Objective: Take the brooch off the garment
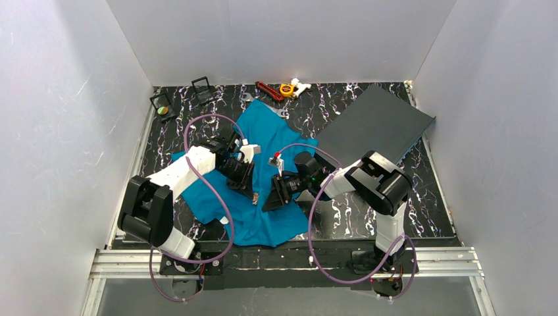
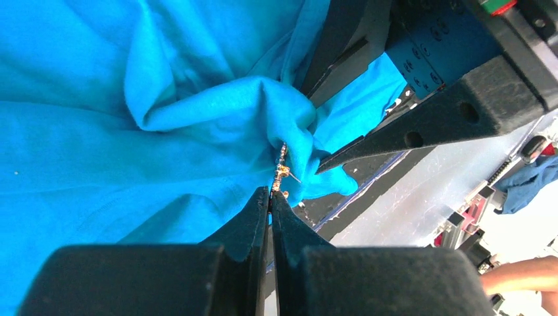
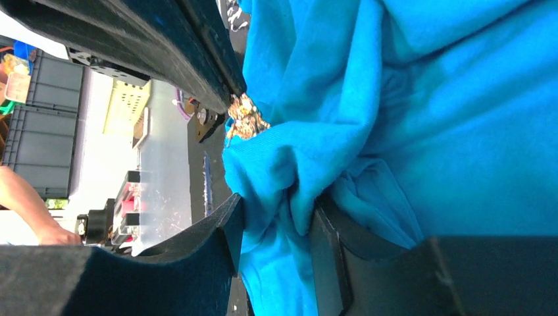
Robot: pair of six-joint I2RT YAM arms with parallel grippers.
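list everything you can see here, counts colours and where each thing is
garment: one, teal-blue, spread mid-table, a fold bunched up between the arms
brooch: one, gold, pinned on that bunched fold
board: one, dark grey, far right of the table
small stands: two, black, far left corner
hand tools: a few, red, yellow and white, along the far edge; too small to name
table: one, black with white veins
left gripper: one, black fingers shut on the brooch's end
right gripper: one, black fingers part open around the garment fold
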